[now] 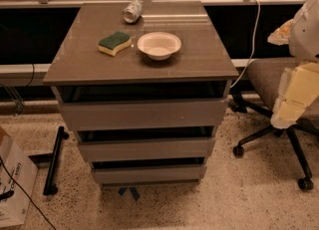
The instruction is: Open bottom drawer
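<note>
The bottom drawer [148,174] is the lowest and narrowest of three flat grey handleless fronts on a grey cabinet [139,72] in the middle of the camera view. A dark gap shows above it, and its front sits in line with the fronts above. My gripper [286,117] hangs at the far right on the white and cream arm, in front of an office chair. It is well apart from the cabinet, well above the height of the top drawer [143,114], and holds nothing that I can see.
On the cabinet top lie a green and yellow sponge [114,43], a white bowl [159,45] and a tipped can [132,11]. An office chair [271,82] stands to the right, and a cardboard box [12,184] and a black bar [54,162] lie to the left. The middle drawer [145,149] is above the bottom one.
</note>
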Available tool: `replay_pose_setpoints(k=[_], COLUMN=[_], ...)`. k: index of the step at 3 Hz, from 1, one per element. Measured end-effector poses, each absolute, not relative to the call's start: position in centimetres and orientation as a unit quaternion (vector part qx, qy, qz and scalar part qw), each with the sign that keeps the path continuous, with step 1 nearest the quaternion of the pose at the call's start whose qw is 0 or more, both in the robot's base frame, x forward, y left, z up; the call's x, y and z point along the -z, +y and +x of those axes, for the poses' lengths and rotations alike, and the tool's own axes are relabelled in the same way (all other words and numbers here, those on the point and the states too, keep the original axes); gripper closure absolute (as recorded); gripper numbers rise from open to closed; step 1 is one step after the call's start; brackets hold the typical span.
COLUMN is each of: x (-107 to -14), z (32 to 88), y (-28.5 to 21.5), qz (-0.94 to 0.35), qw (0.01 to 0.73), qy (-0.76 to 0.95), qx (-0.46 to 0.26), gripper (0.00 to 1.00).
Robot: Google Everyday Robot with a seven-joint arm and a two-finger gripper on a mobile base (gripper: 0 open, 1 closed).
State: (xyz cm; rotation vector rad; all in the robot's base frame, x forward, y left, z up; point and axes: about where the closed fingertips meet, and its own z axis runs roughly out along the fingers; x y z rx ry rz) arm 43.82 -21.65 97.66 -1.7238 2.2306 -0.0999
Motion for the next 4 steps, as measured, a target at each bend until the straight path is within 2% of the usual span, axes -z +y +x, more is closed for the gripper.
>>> replay_pose_setpoints(k=[2,4], x=[-96.6,-91.0], z=[44.3,46.8], y=[-21.3,-20.5], qz=[-0.589,-0.547], qw=[0.175,0.199], qy=[0.788,0.812], qx=[0.049,0.049], gripper=[0.0,0.0])
